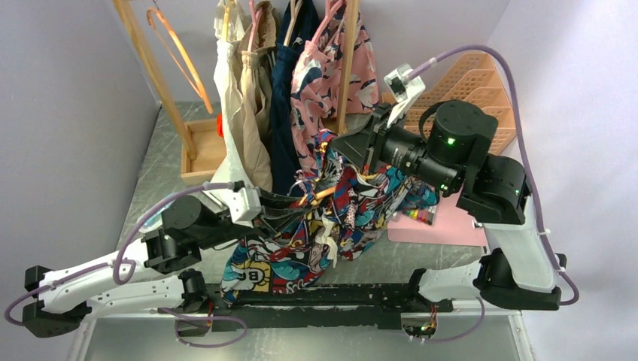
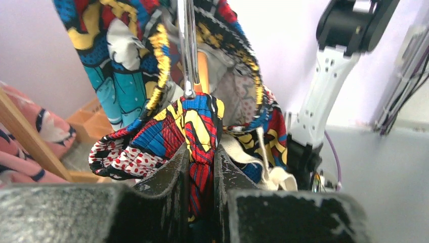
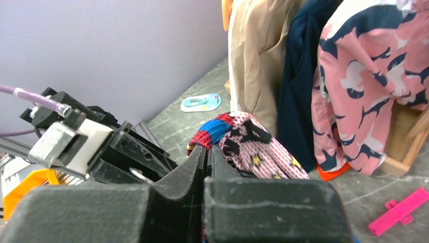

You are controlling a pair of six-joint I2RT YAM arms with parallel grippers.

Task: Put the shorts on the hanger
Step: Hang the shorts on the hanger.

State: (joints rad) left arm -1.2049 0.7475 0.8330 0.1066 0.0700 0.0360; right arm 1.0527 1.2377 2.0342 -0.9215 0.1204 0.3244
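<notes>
The comic-print shorts [image 1: 301,248] hang bunched between both grippers above the table's middle, with the pale drawstring [image 2: 263,152] dangling. My left gripper [image 1: 297,201] is shut on a red and blue fold of the shorts [image 2: 152,142]. The hanger's silver hook [image 2: 188,50] rises straight above the left jaws, and its orange-tan bar [image 2: 202,71] sits inside the fabric. A short piece of the hanger [image 1: 325,193] shows in the top view. My right gripper [image 1: 338,150] is shut on the shorts' upper edge [image 3: 248,142], higher and further back.
A wooden rack [image 1: 347,60] behind holds a beige garment [image 1: 244,98], a navy one [image 1: 290,90] and the pink-and-navy floral garment [image 1: 323,68]. An empty orange hanger [image 1: 177,53] hangs at left. A peach basket [image 1: 466,83] and pink mat [image 1: 444,222] lie right. A pink clip [image 3: 399,210] lies on the table.
</notes>
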